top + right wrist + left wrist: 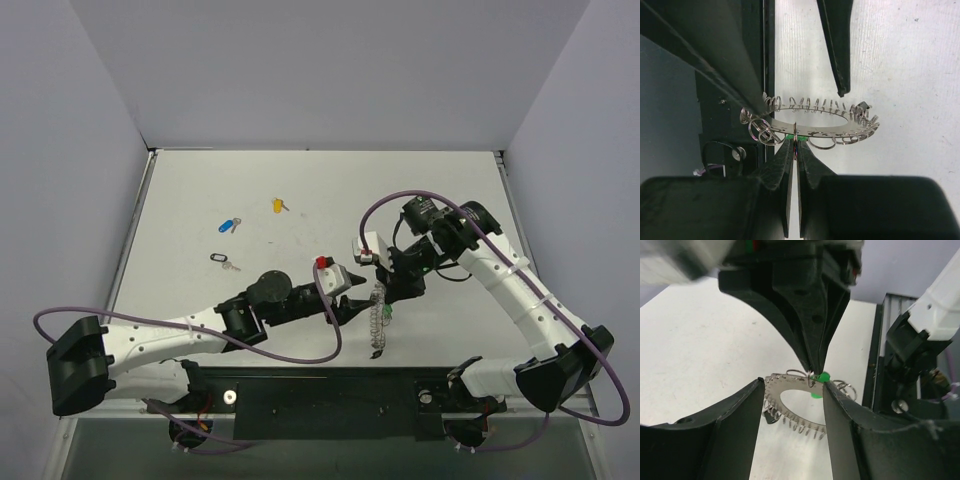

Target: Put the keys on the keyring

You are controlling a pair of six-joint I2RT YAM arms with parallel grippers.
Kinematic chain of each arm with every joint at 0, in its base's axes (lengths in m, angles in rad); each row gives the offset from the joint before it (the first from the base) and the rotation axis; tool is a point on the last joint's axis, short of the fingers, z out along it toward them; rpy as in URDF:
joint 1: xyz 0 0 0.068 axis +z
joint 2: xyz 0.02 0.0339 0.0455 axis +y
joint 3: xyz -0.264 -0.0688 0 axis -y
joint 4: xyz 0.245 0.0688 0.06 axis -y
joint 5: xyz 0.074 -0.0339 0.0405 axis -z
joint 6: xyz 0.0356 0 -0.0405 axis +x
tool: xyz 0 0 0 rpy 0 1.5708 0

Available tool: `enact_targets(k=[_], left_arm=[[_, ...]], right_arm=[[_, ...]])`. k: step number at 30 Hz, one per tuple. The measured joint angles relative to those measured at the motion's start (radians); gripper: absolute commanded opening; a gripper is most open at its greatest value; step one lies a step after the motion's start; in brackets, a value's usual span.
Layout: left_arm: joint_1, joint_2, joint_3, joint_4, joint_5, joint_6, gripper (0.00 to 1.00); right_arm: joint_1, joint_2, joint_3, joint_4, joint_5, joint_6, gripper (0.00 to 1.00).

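Keyring (774,389) pinched at rim by closed right fingers (812,175), left fingers (735,430) spread either side — empty

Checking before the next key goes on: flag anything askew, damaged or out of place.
Nothing looks damaged. The keyring is pinched by the right gripper; the blue key, yellow key and black key lie loose on the table, apart from it.

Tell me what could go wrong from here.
The right claw pinches the flat silvery metal keyring only at its rim, so it may tilt or slip. The open left claw straddles it; withdrawing could snag the wire loops or tug the green-headed key.
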Motion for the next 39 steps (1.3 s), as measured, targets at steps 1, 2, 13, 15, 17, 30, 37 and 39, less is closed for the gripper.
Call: enact_targets(k=[1, 2, 13, 15, 17, 30, 37, 39], left_arm=[[-0.006, 0.021, 0.005, -0.002, -0.009, 0.020, 0.56], [-0.010, 0.040, 0.006, -0.003, -0.015, 0.040, 0.55], [-0.018, 0.124, 0.007, 0.042, -0.012, 0.093, 0.50], [-0.020, 0.134, 0.007, 0.066, -0.003, 0.092, 0.48], [-0.022, 0.144, 0.007, 0.090, 0.007, 0.089, 0.47], [-0.024, 0.183, 0.007, 0.158, 0.052, 0.059, 0.32], [-0.024, 0.191, 0.020, 0.158, 0.064, 0.058, 0.26], [-0.024, 0.192, 0.021, 0.158, 0.068, 0.054, 0.19]], right_arm=[[0.000, 0.000, 0.000, -0.004, 0.004, -0.001, 0.00], [-0.003, 0.000, 0.000, -0.010, 0.006, -0.003, 0.00], [-0.031, 0.000, 0.000, -0.022, -0.005, -0.013, 0.00], [-0.032, 0.000, 0.000, -0.023, -0.008, -0.016, 0.00], [-0.037, 0.000, 0.000, -0.023, -0.012, -0.016, 0.00], [-0.056, 0.000, 0.000, -0.023, -0.040, -0.019, 0.00], [-0.056, 0.000, 0.000, -0.023, -0.045, -0.019, 0.00], [-0.057, 0.000, 0.000, -0.023, -0.047, -0.019, 0.00]])
